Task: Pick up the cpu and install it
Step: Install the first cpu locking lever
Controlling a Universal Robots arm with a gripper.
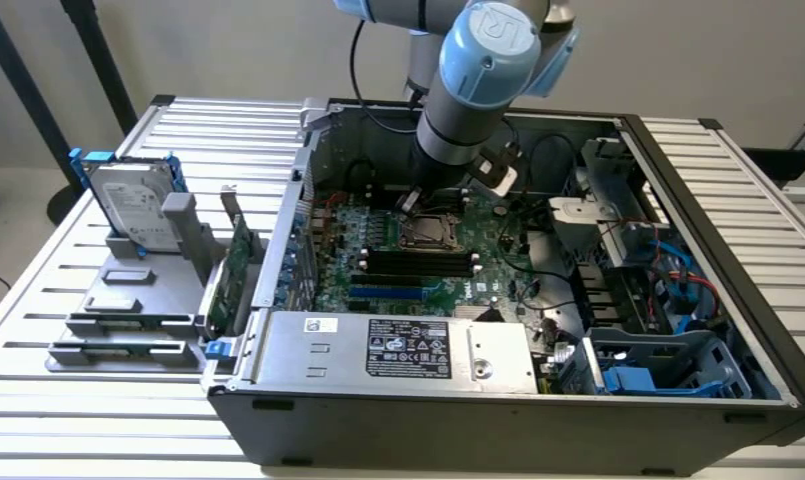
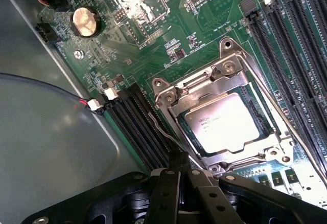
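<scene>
Arm (image 1: 476,95) reaches down into the open computer case (image 1: 509,420), w/ its wrist over the green motherboard (image 1: 416,270) near the middle of the case.

Wrist view: cpu (image 2: 225,124) sits flat in its socket, silver top facing up, framed by the metal socket bracket (image 2: 225,75). Bracket is down around the chip's edges. In the exterior view the socket (image 1: 429,232) shows as a small dark square just below the arm's end.

Gripper (image 2: 178,170) is pinched together, fingers narrow w/ no gap btwn them, nothing held. Fingertips sit at the thin wire lever (image 2: 161,129) running along the socket's edge, right beside the bracket; cannot tell if they touch it. Gripper is clear of the cpu itself.

Black memory slots (image 2: 140,127) lie just beside the socket on one side, more black slots (image 2: 286,40) on the other. Round coin battery (image 2: 84,22) further off on the board.

Outside the case, at the exterior view's left, a grey holder (image 1: 142,290) stands on the slatted table (image 1: 55,400). It carries a silver hard drive (image 1: 129,205) w/ blue brackets, upright. A green circuit card (image 1: 235,275) stands on edge btwn holder and case wall. Silver power supply box (image 1: 402,350) w/ a label lies along the case's near edge.
</scene>
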